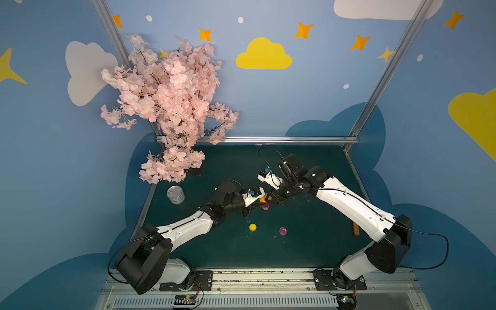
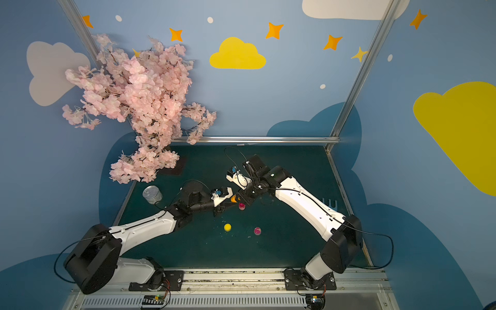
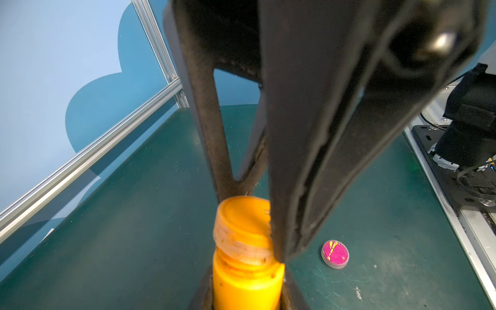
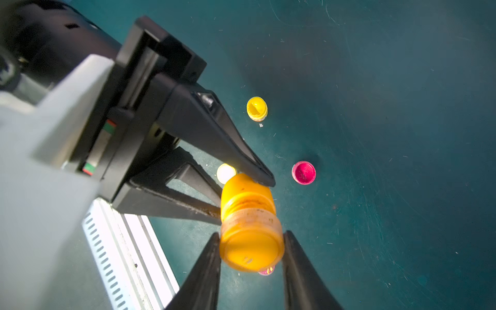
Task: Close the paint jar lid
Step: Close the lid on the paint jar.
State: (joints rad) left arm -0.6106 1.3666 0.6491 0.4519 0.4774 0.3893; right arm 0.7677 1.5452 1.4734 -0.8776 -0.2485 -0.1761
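Left arm (image 1: pixel 188 226), right arm (image 1: pixel 349 204): white shells, black joints, thin cables by the rail (image 1: pixel 263 275); left gripper (image 3: pixel 247 284), right gripper (image 4: pixel 251 236) black

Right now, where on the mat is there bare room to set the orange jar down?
The front strip of the mat, nearer than the yellow jar and pink jar, is bare. So is the back, between the blossom tree and the right arm. The middle is crowded: a second pink jar sits under the held orange jar.

Both top views look down from high at the whole green table (image 1: pixel 308 249); wrist cameras, close in, share the orange jar (image 3: pixel 247 290).
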